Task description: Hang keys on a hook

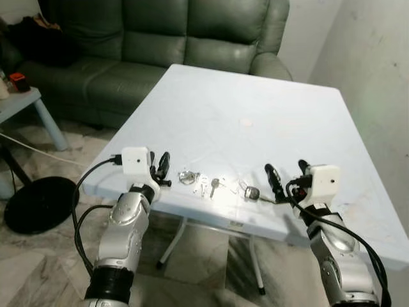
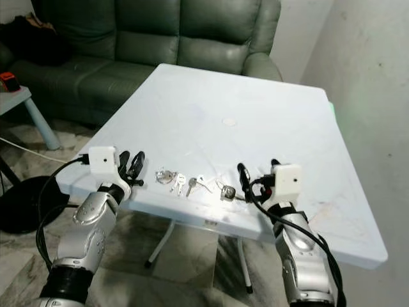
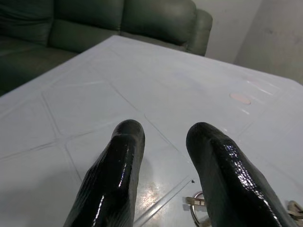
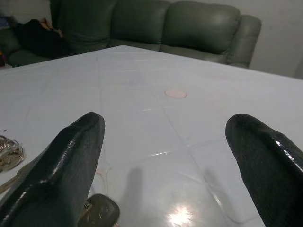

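A bunch of keys lies near the front edge of the white table [image 1: 255, 96]: a silver key ring [image 1: 186, 177], loose silver keys [image 1: 209, 186] and a black fob [image 1: 252, 192]. My left gripper [image 1: 161, 167] hovers just left of the ring, fingers a little apart with nothing between them. The ring [image 3: 196, 210] shows beside its right finger in the left wrist view. My right gripper [image 1: 287, 174] stands wide open just right of the fob, empty. The fob [image 4: 100, 210] sits by one of its fingers [image 4: 71, 161].
A dark green sofa [image 1: 160, 38] stands behind the table. A small pale side table [image 1: 25, 102] with a red object is at the far left, a black round base [image 1: 38, 201] and cable on the floor below it. A white wall [image 1: 377, 70] runs along the right.
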Tool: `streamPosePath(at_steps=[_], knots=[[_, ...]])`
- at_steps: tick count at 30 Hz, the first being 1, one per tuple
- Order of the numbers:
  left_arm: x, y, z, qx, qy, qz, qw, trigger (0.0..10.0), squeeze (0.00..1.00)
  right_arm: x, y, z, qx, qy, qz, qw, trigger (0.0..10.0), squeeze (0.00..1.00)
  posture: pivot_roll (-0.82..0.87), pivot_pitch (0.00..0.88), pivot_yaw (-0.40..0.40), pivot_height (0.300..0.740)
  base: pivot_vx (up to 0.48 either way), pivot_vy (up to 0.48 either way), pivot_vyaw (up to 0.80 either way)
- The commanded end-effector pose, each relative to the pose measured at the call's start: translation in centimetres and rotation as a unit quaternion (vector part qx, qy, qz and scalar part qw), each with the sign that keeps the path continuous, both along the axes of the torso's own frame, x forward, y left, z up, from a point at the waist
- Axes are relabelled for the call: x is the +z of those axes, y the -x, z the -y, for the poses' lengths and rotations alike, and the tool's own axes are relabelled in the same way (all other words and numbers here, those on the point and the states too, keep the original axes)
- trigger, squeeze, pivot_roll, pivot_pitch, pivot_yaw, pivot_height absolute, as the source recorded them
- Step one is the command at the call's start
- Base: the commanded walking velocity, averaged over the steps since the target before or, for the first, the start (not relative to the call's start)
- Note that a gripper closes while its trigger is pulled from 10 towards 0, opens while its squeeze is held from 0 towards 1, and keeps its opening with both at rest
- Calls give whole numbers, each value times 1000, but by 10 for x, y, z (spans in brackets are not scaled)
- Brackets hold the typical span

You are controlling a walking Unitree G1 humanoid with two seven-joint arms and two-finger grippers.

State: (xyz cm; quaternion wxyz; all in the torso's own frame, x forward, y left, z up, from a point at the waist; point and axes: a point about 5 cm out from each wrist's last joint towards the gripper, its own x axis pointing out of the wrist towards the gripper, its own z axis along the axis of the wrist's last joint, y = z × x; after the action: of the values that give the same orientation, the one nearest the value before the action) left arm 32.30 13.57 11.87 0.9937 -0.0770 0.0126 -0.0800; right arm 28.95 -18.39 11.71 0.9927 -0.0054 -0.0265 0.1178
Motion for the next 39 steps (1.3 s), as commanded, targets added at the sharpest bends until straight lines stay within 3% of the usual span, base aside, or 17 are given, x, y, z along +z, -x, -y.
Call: streamPosePath(at_steps=[1,7,16,21,39], knots=[[3,1,-2,2,0,9,1000,10000,0,1,-3,-1,14,14,-1,1000,10000,0,96,0,-67,740,0,0,0],[3,5,1,-13,4,12,1000,10000,0,9,-15,-4,69,45,1,997,10000,0,100,0,-72,740,0,0,0],[-6,20,19,-53,-12,3,999,10000,0,10,-28,-28,121,53,-10,991,10000,0,128,0,-97,740,0,0,0],[-11,33,25,-65,-14,-4,998,10000,0,0,-30,-32,130,60,-33,989,10000,0,142,0,-112,740,0,0,0],[-12,50,29,-69,-13,-21,997,10000,0,-26,-27,-40,115,82,-88,986,10000,0,153,7,-124,740,0,0,0]])
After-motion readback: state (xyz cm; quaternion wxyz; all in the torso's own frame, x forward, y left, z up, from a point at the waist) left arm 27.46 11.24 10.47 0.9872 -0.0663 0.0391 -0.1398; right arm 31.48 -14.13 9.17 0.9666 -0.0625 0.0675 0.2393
